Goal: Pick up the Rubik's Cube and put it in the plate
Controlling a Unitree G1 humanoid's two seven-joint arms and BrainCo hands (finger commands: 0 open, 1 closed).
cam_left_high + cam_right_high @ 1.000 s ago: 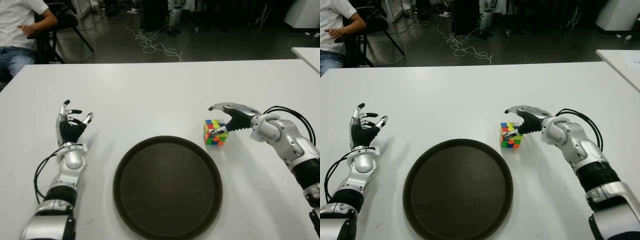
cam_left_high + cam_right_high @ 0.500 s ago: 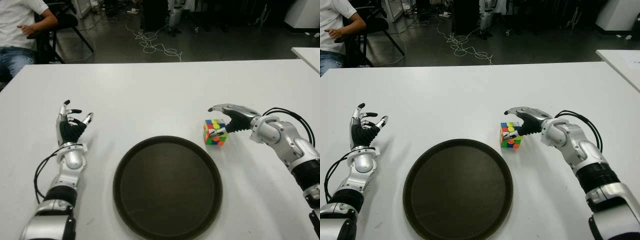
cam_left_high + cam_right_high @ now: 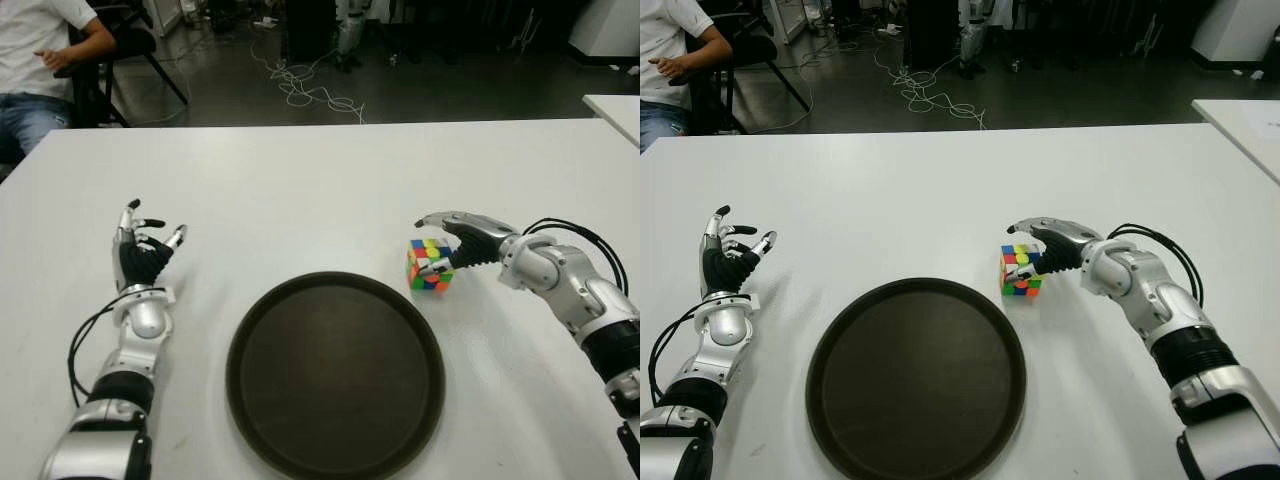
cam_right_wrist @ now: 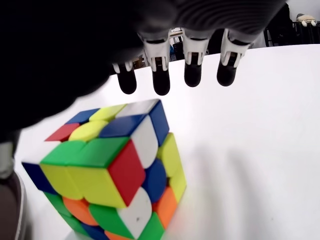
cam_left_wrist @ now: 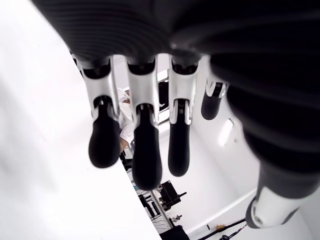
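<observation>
White desk point(image 3: 320, 180), lab floor behind: Rubik's Cube point(image 3: 430, 264) stands just beside the dark plate point(image 3: 335, 375), right hand point(image 3: 462, 236) arched over it, fingers spread, gripping nothing, apparently poised to grasp; left hand point(image 3: 142, 250) idle, open, left of plate.

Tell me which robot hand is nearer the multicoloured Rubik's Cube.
Right. The right robot hand arches over the multicoloured Rubik's Cube, fingers open; the left robot hand shows far across the table.

Probably a robotics lab: loose cables point(image 3: 310, 88) on the dark floor point(image 3: 230, 95) behind a white table point(image 3: 300, 180).
</observation>
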